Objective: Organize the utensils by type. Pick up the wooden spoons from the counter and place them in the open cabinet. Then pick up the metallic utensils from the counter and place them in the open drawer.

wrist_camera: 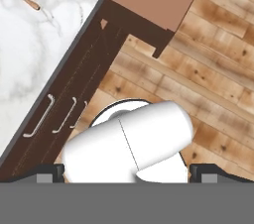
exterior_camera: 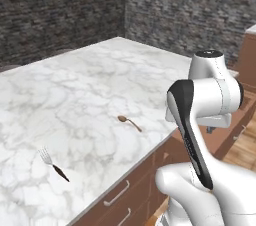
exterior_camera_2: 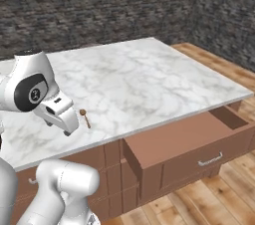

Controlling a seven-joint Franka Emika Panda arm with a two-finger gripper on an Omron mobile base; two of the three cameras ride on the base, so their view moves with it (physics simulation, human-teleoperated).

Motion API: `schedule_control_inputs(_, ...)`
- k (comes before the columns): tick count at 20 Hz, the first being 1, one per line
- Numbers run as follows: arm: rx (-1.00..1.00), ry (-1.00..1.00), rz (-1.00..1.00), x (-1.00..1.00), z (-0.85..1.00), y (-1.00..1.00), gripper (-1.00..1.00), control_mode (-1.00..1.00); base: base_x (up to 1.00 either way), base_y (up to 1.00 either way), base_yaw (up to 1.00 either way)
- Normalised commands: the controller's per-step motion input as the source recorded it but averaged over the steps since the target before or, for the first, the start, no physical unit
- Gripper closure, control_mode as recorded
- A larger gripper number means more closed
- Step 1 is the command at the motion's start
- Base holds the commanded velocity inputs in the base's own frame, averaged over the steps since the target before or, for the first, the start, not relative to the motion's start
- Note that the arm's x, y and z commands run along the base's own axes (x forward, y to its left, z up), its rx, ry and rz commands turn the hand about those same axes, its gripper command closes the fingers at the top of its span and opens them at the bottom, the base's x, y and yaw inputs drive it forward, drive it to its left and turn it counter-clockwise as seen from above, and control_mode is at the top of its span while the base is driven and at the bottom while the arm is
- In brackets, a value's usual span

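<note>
Jaws: spread wide, empty, held off the white marble table (exterior_camera: 85, 90) edge.
Small brown wooden spoon (exterior_camera: 129, 122): lying on table, near its front edge.
Metal fork with dark handle (exterior_camera: 53, 164): on table, well apart.
Open brown wooden drawer (exterior_camera_2: 174, 142): empty.
Progress: nothing sorted yet.

Even, bright rendered light; no glare. Counter (exterior_camera: 90, 95) pale, nearly washed out. No visible shadows beside spoon (exterior_camera: 129, 122) and fork (exterior_camera: 53, 164). Stone walls dim. Textures slightly coarse; no blur.
</note>
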Motion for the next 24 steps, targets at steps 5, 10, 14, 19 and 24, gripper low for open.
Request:
schedule_control_inputs(5,0.00,0.00,0.00,0.00,0.00,0.00,-1.00,1.00,0.23,-0.08,0.30)
schedule_control_inputs(10,0.00,0.00,0.00,0.00,0.00,0.00,-1.00,1.00,0.50,-0.05,0.24)
schedule_control_inputs(14,0.00,0.00,0.00,0.00,0.00,0.00,-1.00,1.00,0.58,-0.17,0.13)
schedule_control_inputs(19,0.00,0.00,0.00,0.00,0.00,0.00,-1.00,1.00,0.31,-0.20,0.09)
schedule_control_inputs(24,0.00,0.00,0.00,0.00,0.00,0.00,-1.00,1.00,0.38,-0.18,0.02)
